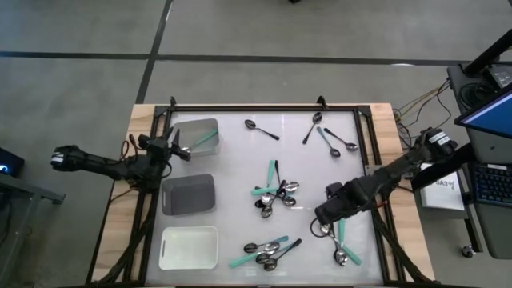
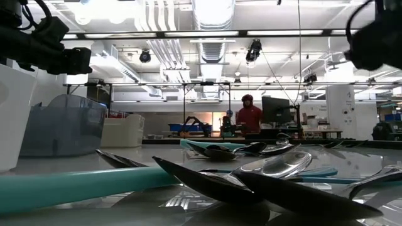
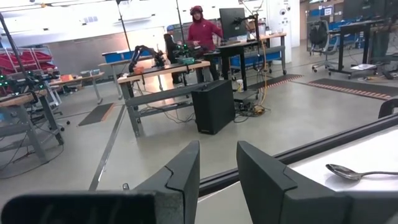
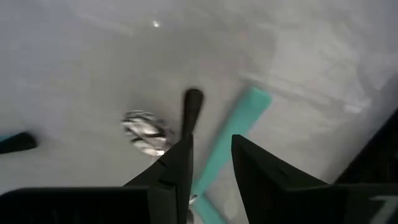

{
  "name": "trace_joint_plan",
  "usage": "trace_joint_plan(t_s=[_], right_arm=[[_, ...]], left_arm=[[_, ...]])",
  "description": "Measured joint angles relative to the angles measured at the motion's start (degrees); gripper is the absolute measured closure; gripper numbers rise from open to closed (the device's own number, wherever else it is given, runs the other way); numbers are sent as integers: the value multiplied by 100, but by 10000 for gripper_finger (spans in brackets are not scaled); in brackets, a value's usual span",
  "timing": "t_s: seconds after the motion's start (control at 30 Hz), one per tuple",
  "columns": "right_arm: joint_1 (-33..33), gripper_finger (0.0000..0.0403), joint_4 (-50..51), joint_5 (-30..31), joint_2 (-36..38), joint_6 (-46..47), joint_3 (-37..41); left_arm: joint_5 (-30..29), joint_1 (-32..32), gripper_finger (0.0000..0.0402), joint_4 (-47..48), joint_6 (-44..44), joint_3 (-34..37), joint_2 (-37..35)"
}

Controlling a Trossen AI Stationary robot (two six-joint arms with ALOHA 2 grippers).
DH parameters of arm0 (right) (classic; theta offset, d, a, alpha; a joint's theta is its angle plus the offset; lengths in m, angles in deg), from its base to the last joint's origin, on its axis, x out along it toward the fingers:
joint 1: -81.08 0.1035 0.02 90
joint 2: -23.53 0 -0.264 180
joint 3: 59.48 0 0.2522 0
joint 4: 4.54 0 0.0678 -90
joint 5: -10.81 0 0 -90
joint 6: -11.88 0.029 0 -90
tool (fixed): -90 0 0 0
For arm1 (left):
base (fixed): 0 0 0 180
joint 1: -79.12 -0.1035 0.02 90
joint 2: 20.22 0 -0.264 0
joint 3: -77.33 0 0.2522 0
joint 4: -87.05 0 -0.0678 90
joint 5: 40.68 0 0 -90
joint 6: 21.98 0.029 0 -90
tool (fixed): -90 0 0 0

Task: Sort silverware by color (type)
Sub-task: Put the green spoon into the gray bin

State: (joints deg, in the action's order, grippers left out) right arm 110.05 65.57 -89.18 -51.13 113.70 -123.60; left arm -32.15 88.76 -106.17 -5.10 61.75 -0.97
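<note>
In the high view the left gripper [image 1: 178,147] sits at the left of the frame, over the edge of the clear tray [image 1: 210,126] in the table's upper-left corner, and a teal-handled spoon [image 1: 202,142] lies slanted in that tray just beside its tip. The left wrist view shows this gripper's fingers [image 3: 180,173] a little apart with nothing between them, looking out past the table rim, with one spoon bowl [image 3: 348,172] at the lower right of that frame. Below the clear tray sit a grey tray [image 1: 189,194] and a white tray [image 1: 189,247], down the left side of the white table [image 1: 232,172]. The right gripper [image 1: 323,219] is low at the lower right of the table, over a small group of spoons [image 1: 342,240]. The right wrist view shows its fingers [image 4: 175,163] slightly apart above a teal handle [image 4: 235,144] and a black handle [image 4: 192,106], with a shiny bowl [image 4: 145,131] beside them; it grips neither. The rest of the silverware is spread over the table: a central pile [image 1: 274,192] of teal and black spoons, another cluster [image 1: 268,251] at the bottom middle, and loose spoons [image 1: 328,136] along the top. In the low view, spoons [image 2: 207,179] fill the foreground.
</note>
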Motion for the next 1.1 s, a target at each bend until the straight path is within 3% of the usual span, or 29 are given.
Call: trace_joint_plan(t_s=[0.27,0.87,1.1], right_arm=[[326,303,-472,-47,-19,549,138],[891,303,-533,-80,-429,1291,309],[894,303,-1539,-77,-421,1328,718]], left_arm=[[0,1,312,0,-1,2,-1],[0,-1,312,0,-1,1,-1],[0,-1,312,0,1,0,1]])
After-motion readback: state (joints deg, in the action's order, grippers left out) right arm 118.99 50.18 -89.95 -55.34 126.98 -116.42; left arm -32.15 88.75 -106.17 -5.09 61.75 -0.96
